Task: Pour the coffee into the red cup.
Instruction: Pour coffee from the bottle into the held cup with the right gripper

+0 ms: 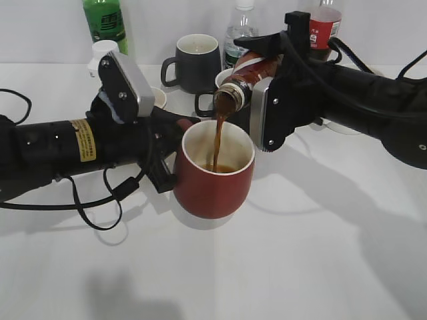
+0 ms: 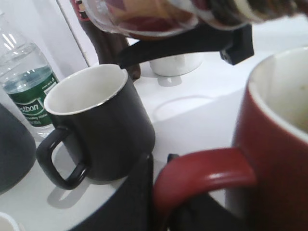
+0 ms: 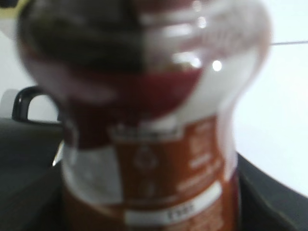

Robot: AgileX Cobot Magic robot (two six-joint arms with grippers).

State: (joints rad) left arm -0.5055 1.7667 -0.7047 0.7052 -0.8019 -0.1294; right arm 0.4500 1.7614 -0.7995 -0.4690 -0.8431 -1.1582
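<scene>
My right gripper (image 1: 257, 80) clamps the tilted curvy clear coffee bottle (image 1: 241, 80), pouring (steady stream) into the maroon ceramic mug (image 1: 215, 179); my left gripper (image 1: 175, 153), at its nine o'clock, clamps the handle.

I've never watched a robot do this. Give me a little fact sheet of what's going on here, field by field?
Action: coffee streaming into the red cup
Right gripper: shut on the tilted coffee bottle, mouth above the cup
Left gripper: shut on the cup's handle
Cup fill: shallow brown pool at the bottom
Nearby: black mug, grey mug, water bottle, green bottle
Spills: none visible
</scene>
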